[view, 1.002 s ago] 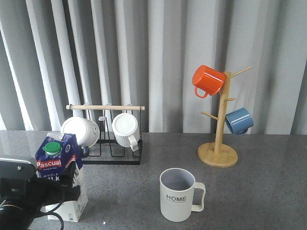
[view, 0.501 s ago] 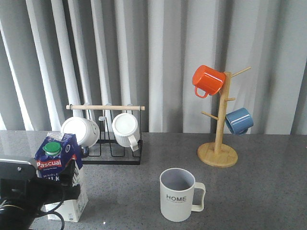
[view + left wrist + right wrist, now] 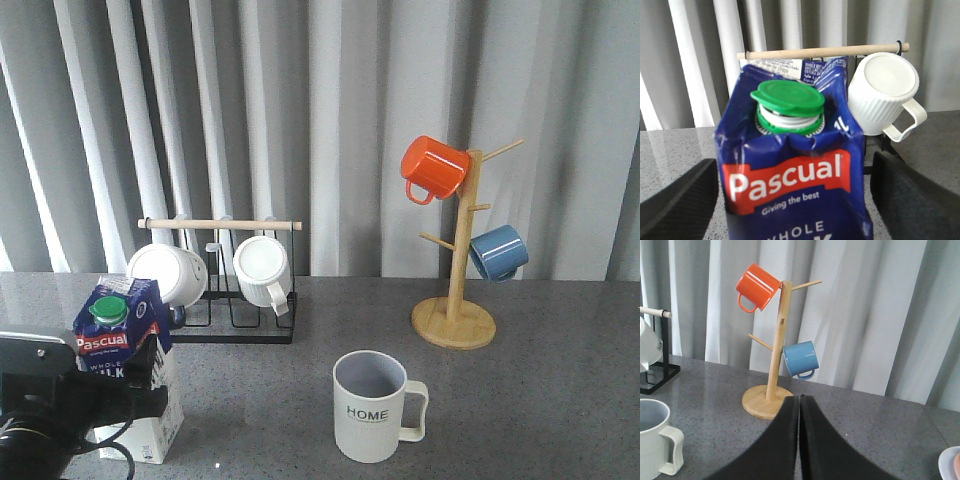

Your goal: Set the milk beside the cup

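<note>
The milk [image 3: 125, 340] is a blue-and-white carton with a green cap and red "Pascual" label, standing upright on the table's front left. In the left wrist view the milk [image 3: 790, 175] fills the space between the jaws. My left gripper [image 3: 138, 402] [image 3: 795, 200] is open, one black finger on each side of the carton, with slim gaps showing. The cup [image 3: 372, 405] is a pale mug marked "HOME", standing well to the carton's right with its handle to the right. The cup [image 3: 652, 440] also shows in the right wrist view. My right gripper [image 3: 799, 402] is shut and empty.
A black wire rack [image 3: 220, 280] with a wooden rod holds two white mugs behind the carton. A wooden mug tree [image 3: 455, 300] at back right carries an orange mug [image 3: 433, 168] and a blue mug [image 3: 497, 252]. A white dish edge [image 3: 950, 462] lies near the right gripper.
The left arm has not moved in the front view. The carton and the cup have stayed in place.
</note>
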{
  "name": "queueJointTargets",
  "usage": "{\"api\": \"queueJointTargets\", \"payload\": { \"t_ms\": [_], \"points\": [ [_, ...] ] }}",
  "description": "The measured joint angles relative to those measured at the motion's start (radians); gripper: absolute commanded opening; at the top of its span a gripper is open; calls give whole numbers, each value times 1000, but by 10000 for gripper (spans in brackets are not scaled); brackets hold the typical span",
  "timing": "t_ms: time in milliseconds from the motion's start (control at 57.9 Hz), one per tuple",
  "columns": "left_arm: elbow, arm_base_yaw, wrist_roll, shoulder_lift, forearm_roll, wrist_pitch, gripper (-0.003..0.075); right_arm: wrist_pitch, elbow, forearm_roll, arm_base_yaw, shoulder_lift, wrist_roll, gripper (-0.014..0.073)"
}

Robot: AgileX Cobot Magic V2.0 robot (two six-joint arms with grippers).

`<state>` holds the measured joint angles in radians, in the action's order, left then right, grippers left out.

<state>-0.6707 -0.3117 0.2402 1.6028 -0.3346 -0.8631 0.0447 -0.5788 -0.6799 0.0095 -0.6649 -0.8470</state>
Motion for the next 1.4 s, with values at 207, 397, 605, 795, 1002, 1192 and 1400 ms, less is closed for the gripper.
{"api": "queueJointTargets", "payload": {
  "t_ms": [207,397,605,795,1002,1192,1400],
  "points": [
    [0,0,0,0,-13,-1,587,0,0,0,0,0,0,-4],
    [0,0,0,0,-46,-1,541,0,0,0,0,0,0,-4],
    [0,0,0,0,-47,-1,357,0,0,0,0,0,0,-4],
    [0,0,0,0,-49,-4,163,0,0,0,0,0,0,-4],
    [0,0,0,0,-49,-4,71,0,0,0,0,0,0,-4],
    [0,0,0,0,-49,-6,70,0,0,0,0,0,0,-4],
    [0,0,0,-20,-17,-18,73,0,0,0,0,0,0,-4]
  ]
}}
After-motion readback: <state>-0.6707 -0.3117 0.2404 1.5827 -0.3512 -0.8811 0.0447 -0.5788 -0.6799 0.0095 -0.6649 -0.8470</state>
